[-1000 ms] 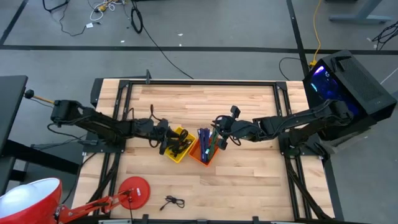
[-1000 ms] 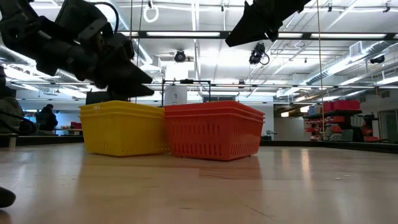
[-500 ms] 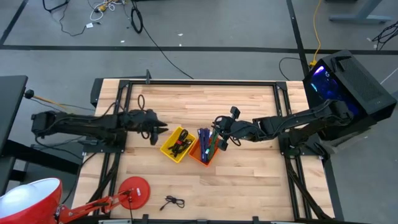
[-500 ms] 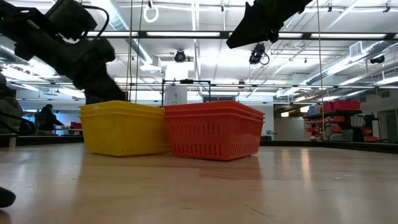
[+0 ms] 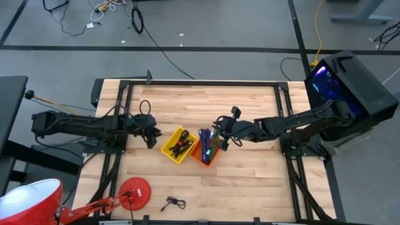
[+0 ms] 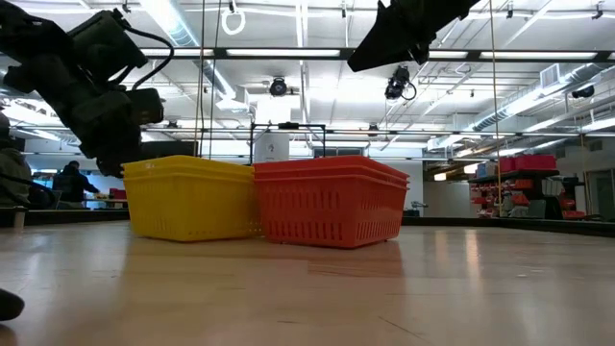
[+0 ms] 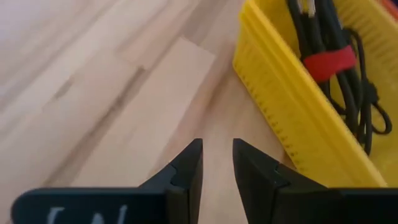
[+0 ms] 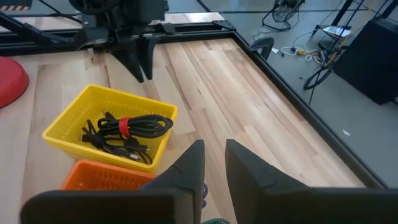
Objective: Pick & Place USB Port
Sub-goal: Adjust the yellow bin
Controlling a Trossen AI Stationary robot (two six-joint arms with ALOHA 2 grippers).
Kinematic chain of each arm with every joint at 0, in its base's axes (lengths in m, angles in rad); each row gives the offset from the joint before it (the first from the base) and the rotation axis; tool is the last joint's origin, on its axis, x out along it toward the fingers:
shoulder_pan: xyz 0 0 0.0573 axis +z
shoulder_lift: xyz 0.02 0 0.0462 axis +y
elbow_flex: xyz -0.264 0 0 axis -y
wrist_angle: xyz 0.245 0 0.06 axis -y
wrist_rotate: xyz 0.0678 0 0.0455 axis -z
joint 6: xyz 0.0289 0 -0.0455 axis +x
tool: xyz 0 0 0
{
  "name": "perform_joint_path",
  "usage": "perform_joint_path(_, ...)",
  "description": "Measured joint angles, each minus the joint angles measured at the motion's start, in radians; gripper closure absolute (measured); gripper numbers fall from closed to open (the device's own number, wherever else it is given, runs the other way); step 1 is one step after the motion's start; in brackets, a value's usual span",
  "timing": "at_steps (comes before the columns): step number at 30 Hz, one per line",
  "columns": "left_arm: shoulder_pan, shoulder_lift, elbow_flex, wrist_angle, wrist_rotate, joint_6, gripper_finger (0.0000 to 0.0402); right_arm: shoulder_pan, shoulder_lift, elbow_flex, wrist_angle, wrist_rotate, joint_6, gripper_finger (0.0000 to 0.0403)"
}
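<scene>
**Kid:** Wood planks cover the counter. What changed?

**Helper:** The left gripper was over the yellow basket a moment ago. Now it has pulled back and hangs just beside it, its fingers a little apart and holding nothing. I think it just dropped something in.

**Kid:** Where's the USB thing?

**Helper:** A black cable bundle with a red strap lies in the yellow basket. Its long way runs along the basket. Another small cable lies near the counter's front edge, so maybe that's next.

**Kid:** And the other arm?

**Helper:** The right gripper waits over the orange basket, fingers slightly apart, empty.
</scene>
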Motion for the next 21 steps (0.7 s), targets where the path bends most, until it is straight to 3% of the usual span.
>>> perform_joint_path(16, -0.138, 0.077, 0.000, 0.074, -0.025, -0.121, 0.0313, 0.000, 0.000, 0.000, 0.002, 0.000, -0.006, 0.0337)
perform_joint_path(21, -0.177, 0.125, 0.000, 0.174, -0.030, -0.139, 0.0313, 0.000, 0.000, 0.000, 0.002, 0.000, -0.006, 0.0337)
